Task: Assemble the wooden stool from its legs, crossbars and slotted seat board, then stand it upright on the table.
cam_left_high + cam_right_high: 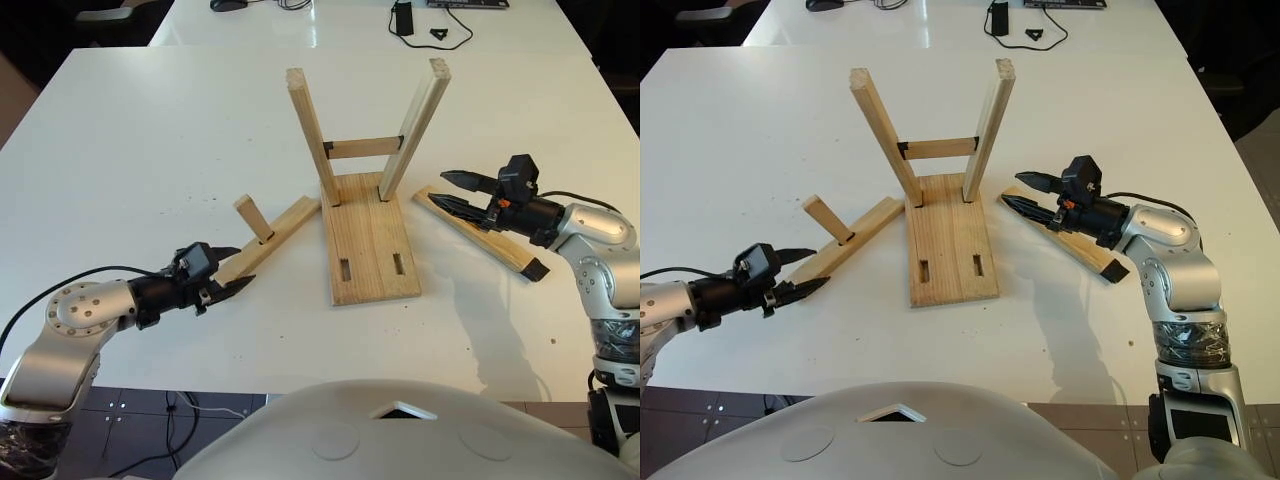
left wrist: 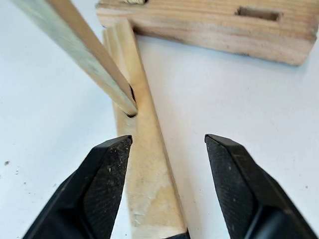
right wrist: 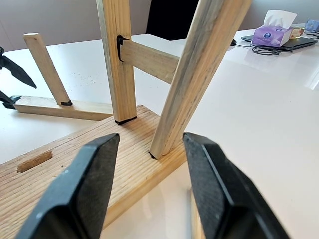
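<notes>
Straddling one loose leg (image 1: 285, 228) with left end effector (image 1: 241, 267) spread wide; holding right end effector (image 1: 431, 186) equally wide over second leg (image 1: 500, 245).

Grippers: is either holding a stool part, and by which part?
Nothing is held. The left gripper stands open around the near end of a loose leg; the right gripper is open over a second leg.

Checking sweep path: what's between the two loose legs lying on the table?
The slotted seat board, flat on the table, with two legs standing in it, joined by a crossbar. Both eye views show it.
</notes>
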